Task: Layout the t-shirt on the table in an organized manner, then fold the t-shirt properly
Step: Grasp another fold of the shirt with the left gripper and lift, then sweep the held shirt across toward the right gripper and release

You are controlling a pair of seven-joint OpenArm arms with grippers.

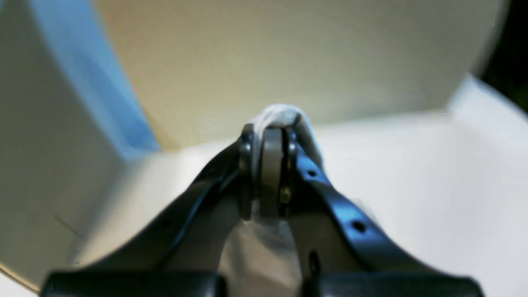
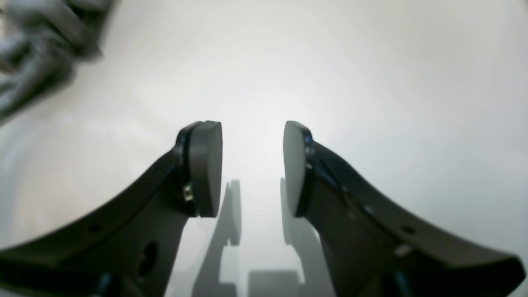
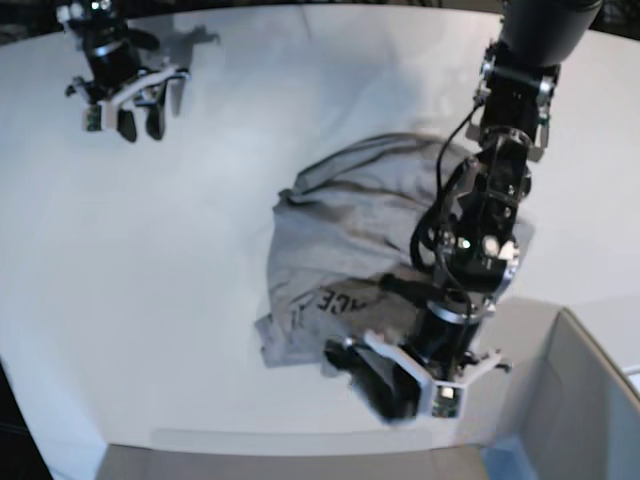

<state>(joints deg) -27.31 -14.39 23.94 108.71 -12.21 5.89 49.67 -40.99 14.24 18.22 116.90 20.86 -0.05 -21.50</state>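
**Left hand clenched on a bunch of t-shirt, right hand released over bare desk**

The t-shirt [image 3: 340, 250] lies in a rumpled heap on the white desk [image 3: 200, 250], toward the side of the base view where the left arm works. The cloth is light grey, creased and bunched rather than flat, and part of a line of black capital lettering shows near its lower edge. One end of the heap spreads toward the middle of the desk; the near end is gathered up under the arm.

The left hand [image 3: 400, 385] is held high over the near edge of the shirt, close to the front rim of the desk. In the left wrist view its jaws stand pressed together with a wad of pale grey fabric [image 1: 284, 117] pinched between the pads and bulging out past the tips, so this hand [image 1: 270, 136] is grasping the t-shirt. Beyond it that view shows a beige, box-like wall [image 1: 268, 53] with a blue strip, blurred.

The right hand [image 3: 130, 105] hangs well apart from the shirt, over the far corner of the desk on the other side of the base view. In the right wrist view its 2 pads stand apart with bare white surface between them, holding nothing, so this hand [image 2: 252, 169] is released. A blurred fold of the grey shirt [image 2: 37, 41] shows in that view's upper left corner, clear of the fingers
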